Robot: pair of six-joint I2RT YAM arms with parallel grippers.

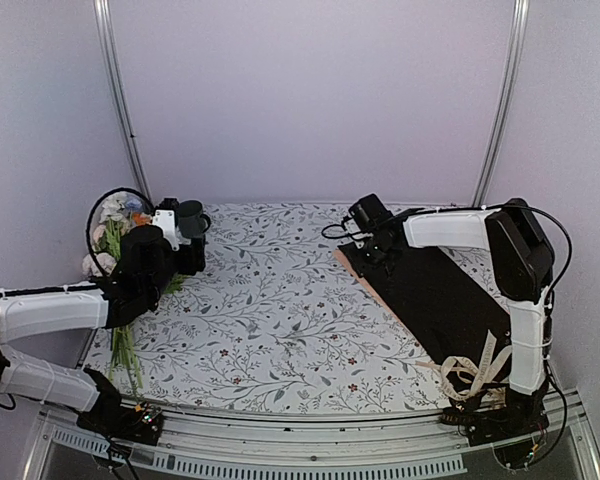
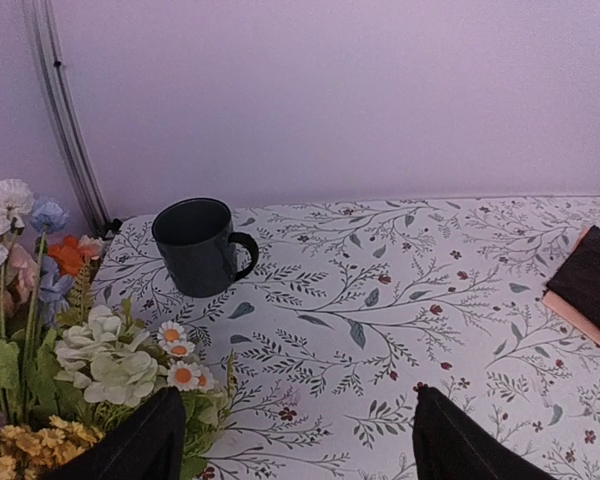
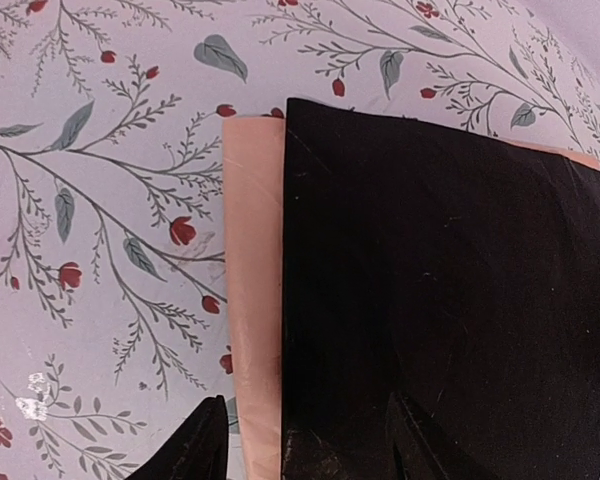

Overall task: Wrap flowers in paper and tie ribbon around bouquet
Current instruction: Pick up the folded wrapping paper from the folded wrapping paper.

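The flowers (image 1: pixel 108 215) lie at the table's left edge, white and pink blooms (image 2: pixel 8 200) among mixed ones, stems toward the near side. My left gripper (image 1: pixel 183 255) hovers beside them, open; in the left wrist view its left fingertip (image 2: pixel 140 445) is over the leaves, and nothing sits between the jaws (image 2: pixel 295 450). The black paper (image 1: pixel 430 290) lies flat at the right. My right gripper (image 3: pixel 310 455) is open, low over its far left corner, straddling the paper's edge (image 3: pixel 290 300). The cream ribbon (image 1: pixel 475 370) lies by the right arm's base. No wrapped bouquet is in view.
A dark mug (image 2: pixel 195 245) stands upright behind the flowers, near the back left. A peach sheet (image 3: pixel 252 280) lies under the black paper, its strip showing along the left edge. The floral tablecloth (image 1: pixel 280 310) covers the middle.
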